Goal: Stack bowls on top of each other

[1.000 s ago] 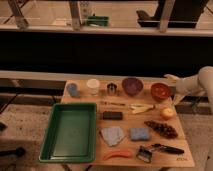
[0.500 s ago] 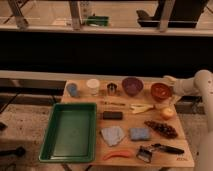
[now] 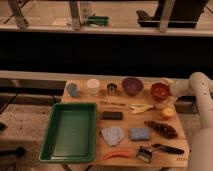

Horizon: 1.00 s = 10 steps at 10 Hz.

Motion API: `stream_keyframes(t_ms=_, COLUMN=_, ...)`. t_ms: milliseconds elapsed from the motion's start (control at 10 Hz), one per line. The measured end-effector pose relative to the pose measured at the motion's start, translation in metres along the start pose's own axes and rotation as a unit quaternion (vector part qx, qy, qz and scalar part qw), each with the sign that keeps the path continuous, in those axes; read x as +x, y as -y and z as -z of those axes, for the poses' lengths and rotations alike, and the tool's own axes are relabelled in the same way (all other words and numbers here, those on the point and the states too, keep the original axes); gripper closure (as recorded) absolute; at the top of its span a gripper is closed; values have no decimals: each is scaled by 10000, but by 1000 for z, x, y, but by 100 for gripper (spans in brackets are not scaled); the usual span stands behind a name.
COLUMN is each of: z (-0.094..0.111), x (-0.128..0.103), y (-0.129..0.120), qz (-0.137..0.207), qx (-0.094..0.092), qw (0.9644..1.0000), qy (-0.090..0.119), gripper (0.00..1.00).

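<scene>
Gripper is at the right side of the frame, on the end of the white arm reaching in from the right edge. It sits just beside the right rim of the orange-red bowl; can't tell if it touches. Open or closed: cannot tell from this view.

Orange-red bowl is upright on the wooden table, back row, right end. Purple bowl is upright just left of it, apart from it, so the two are not stacked.

Rest of the back row, going left: metal cup, white cup, blue cup.

Green tray takes up the left half of the table. Small orange fruit is in front of the orange-red bowl, with dark grapes below that. Blue sponge and grey cloth are near the middle.
</scene>
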Motion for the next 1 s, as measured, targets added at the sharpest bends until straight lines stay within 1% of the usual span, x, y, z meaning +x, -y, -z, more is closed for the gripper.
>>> stream_keyframes(t_ms=200, z=-9, x=0, y=-2, qz=-1, qx=-129, qw=9999, qy=15, gripper=25)
stream_keyframes(t_ms=300, z=-13, x=-1, y=-5, qz=-2, qx=-219, qw=9998, qy=28, gripper=33)
stream_keyframes(t_ms=500, z=-24, x=2, y=-11, qz=-69, qx=-381, qw=9992, qy=31, gripper=56)
stream_keyframes(t_ms=700, z=-29, x=4, y=-15, qz=-118, qx=-467, qw=9988, qy=31, gripper=76)
stream_keyframes(t_ms=800, z=-28, x=4, y=-18, qz=-124, qx=-484, qw=9987, qy=1, gripper=85)
stream_keyframes(t_ms=900, z=-24, x=4, y=-20, qz=-121, qx=-449, qw=9989, qy=-84, gripper=95)
stream_keyframes(t_ms=1000, z=-20, x=2, y=-22, qz=-120, qx=-402, qw=9990, qy=-152, gripper=99)
